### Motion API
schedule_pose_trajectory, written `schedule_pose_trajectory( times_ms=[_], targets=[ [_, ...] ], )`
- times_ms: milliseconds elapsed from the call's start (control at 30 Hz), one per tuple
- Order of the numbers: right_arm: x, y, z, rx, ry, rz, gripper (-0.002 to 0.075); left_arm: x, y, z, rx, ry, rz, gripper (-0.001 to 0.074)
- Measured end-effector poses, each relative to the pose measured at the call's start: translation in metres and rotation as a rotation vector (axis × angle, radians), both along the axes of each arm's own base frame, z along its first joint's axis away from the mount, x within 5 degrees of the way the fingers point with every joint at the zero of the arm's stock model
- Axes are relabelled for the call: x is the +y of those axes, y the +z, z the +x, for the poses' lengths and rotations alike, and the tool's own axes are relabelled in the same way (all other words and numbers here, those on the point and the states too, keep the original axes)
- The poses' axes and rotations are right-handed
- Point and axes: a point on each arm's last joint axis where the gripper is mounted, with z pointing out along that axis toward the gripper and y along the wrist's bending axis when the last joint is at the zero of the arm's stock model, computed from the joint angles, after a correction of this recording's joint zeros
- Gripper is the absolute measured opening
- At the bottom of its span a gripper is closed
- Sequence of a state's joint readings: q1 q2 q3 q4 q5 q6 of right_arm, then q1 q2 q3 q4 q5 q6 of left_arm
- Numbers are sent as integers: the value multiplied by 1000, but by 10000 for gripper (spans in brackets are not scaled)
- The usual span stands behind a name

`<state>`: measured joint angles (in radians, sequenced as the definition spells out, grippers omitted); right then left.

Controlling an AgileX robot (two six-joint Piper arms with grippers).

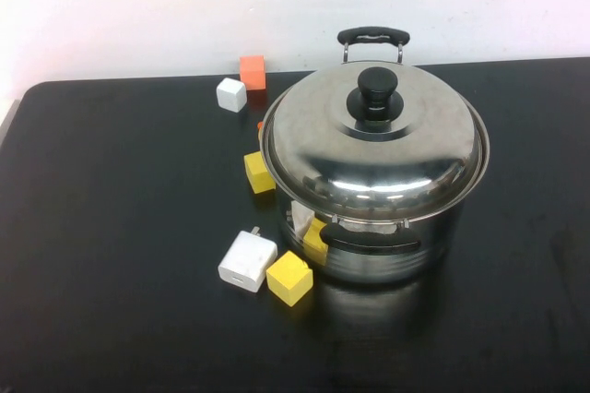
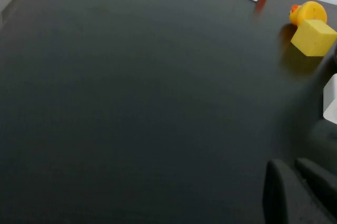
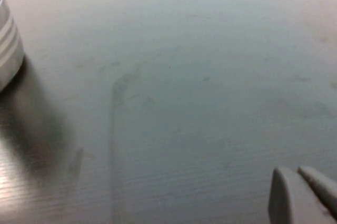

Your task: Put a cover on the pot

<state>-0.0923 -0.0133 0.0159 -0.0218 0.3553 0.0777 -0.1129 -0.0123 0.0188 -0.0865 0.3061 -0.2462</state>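
**Lid rests on steel pot as both arms stay off to the sides**

From my remote station I see the pot [image 1: 392, 236] standing on the black table [image 1: 111, 227], with the domed lid [image 1: 373, 148] seated on top of it and its black knob [image 1: 375, 90] upright at the centre; one black handle [image 1: 372, 37] shows behind the pot, another [image 1: 355, 238] on its near side. To the pot's left lie small things: a yellow cube [image 1: 289, 277] touching a white charger [image 1: 247, 261] near the pot's base; another yellow cube [image 1: 259, 172] just beside the lid's rim; a white cube [image 1: 231, 94] and an orange cube [image 1: 252, 72] farther back, near the wall; a yellow duck toy [image 2: 307, 11] sits by a cube in the left wrist view. The left gripper [image 2: 295, 192] hovers over bare table well left of the pot, its dark fingertips close together, apparently clenched and holding nothing; the right gripper [image 3: 303, 195] hangs above bare table on the pot's other side, its grey fingertips likewise drawn together and empty; the pot's steel wall edges that view.
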Motion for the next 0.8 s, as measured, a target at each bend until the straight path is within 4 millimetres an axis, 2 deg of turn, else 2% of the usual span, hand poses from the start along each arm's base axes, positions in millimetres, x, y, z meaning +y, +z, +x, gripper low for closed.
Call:
schedule_pose_trajectory(
  times_ms=[367, 567, 800],
  targets=[
    [0, 0, 0, 0, 0, 0, -2, 0, 0, 0, 0, -1, 2, -1],
    [0, 0, 0, 0, 0, 0, -2, 0, 0, 0, -12, -23, 87, -1],
    [0, 0, 0, 0, 0, 0, -2, 0, 0, 0, -15, -29, 108, -1]
  ],
)
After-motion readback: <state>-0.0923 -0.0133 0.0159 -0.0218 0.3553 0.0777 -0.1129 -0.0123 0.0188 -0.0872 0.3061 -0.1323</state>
